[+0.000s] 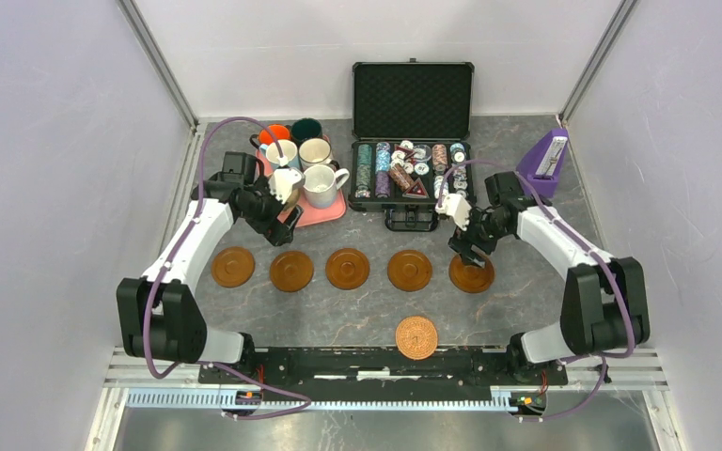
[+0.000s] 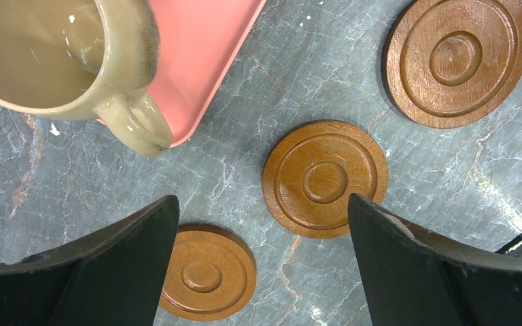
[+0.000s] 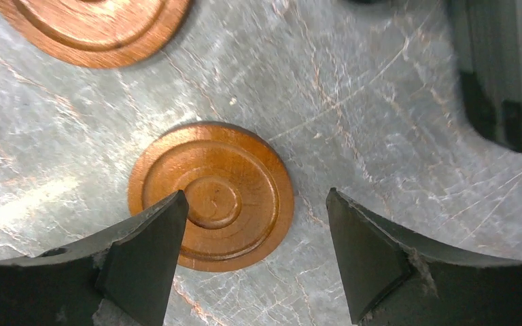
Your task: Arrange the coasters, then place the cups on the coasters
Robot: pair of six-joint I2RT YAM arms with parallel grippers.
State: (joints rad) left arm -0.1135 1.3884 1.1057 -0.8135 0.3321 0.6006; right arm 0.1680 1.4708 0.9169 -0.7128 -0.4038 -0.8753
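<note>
Five brown wooden coasters lie in a row across the table, from the leftmost (image 1: 233,267) to the rightmost (image 1: 471,273). A tan woven coaster (image 1: 416,337) sits alone near the front edge. My right gripper (image 1: 465,250) hangs open just above the rightmost coaster (image 3: 211,195), holding nothing (image 3: 255,197). The cups, among them orange (image 1: 273,134), dark green (image 1: 306,127) and white (image 1: 324,184), stand on a pink tray (image 1: 331,212) at the back left. My left gripper (image 1: 282,220) is open and empty (image 2: 262,204) by the tray's front, with a cream mug (image 2: 54,54) and coasters (image 2: 325,178) below it.
An open black case (image 1: 412,141) of poker chips stands at the back centre. A purple object (image 1: 545,160) sits at the back right. Grey walls close in the table on both sides.
</note>
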